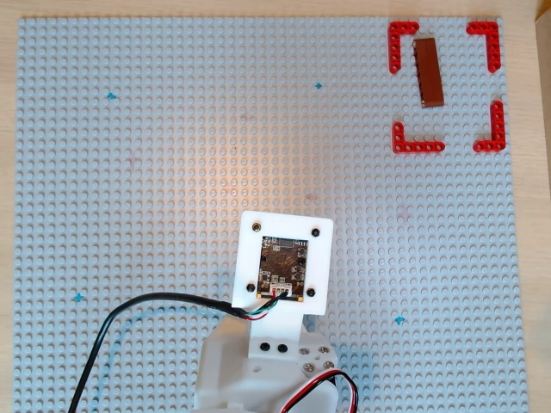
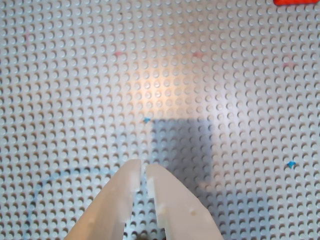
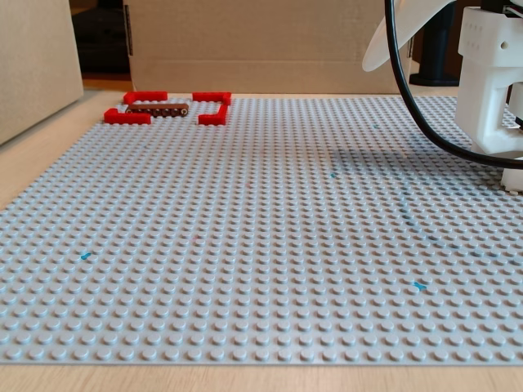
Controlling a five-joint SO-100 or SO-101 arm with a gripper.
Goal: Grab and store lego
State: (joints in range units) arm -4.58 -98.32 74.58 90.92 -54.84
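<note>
- Overhead view: long, narrow reddish-brown lego (image 1: 428, 71) up in the top right corner, lying flat, a row of studs along its length, tilted slightly off vertical.
- Sits inside a square marked out by four red corner pieces (image 1: 401, 43), closer to the top left one, upper end just beside it, well clear of the two on the right.
- Underneath everything, a large grey studded baseplate (image 1: 155, 172), a few small blue marks (image 1: 110, 95) dotted across it, pale wood of the table (image 1: 7, 172) showing around the edges.
- Bottom centre, white arm (image 1: 275, 344) with a small circuit board (image 1: 282, 268) on a square plate, black cable (image 1: 129, 314) trailing off to the lower left; fingers hidden beneath the plate here.
- Wrist view: gripper (image 2: 142, 172) coming in from the bottom edge, two pale fingers (image 2: 120, 200) nearly together, just a thin slit between the tips, nothing held.
- Below it only grey studs, a dark square shadow, a blue mark just past the tips, a sliver of red at the top right edge.
- Fixed view: low angle across the plate, brown brick far back on the left, between the red corners, well apart from the arm at the right edge.
- Behind the plate, a cardboard panel (image 3: 245, 41) along the back, another beige panel on the left, thick black cable looping down by the white arm housing.
</note>
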